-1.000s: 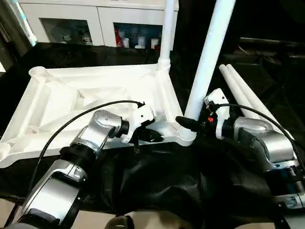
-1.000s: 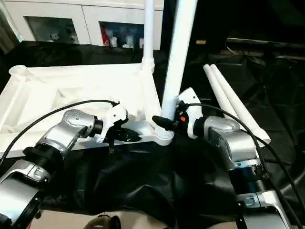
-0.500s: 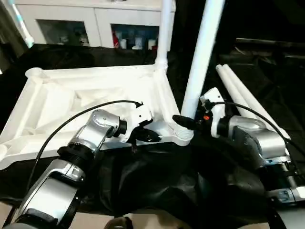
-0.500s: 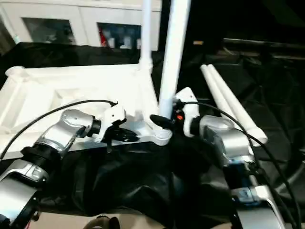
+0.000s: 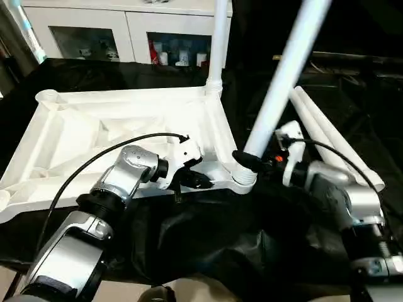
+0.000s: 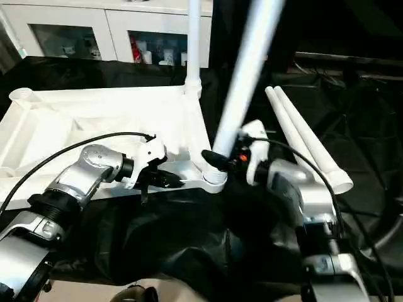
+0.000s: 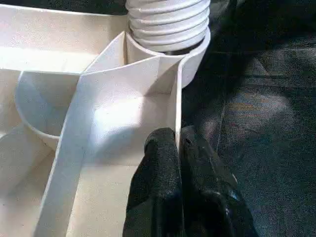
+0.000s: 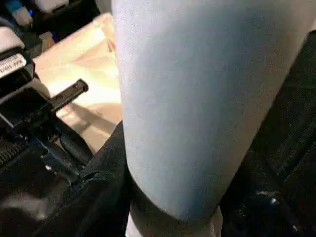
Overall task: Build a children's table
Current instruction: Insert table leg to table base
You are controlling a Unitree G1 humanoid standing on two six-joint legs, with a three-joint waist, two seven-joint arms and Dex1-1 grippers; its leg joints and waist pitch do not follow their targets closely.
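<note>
While one leg (image 5: 218, 38) is standing seated, the right gripper (image 5: 252, 160) is grasping a tilted second leg (image 5: 283, 78); the left gripper (image 7: 178, 148) is pinching the table top (image 5: 82, 126); two legs (image 5: 334, 138) are lying unused.

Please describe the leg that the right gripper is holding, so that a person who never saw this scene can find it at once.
Find the white table top lying underside up on the black cloth. At its near corner beside the right gripper, a long white leg rises from the round socket. It leans, unlike the upright leg at the far corner and the two loose legs lying flat.
</note>
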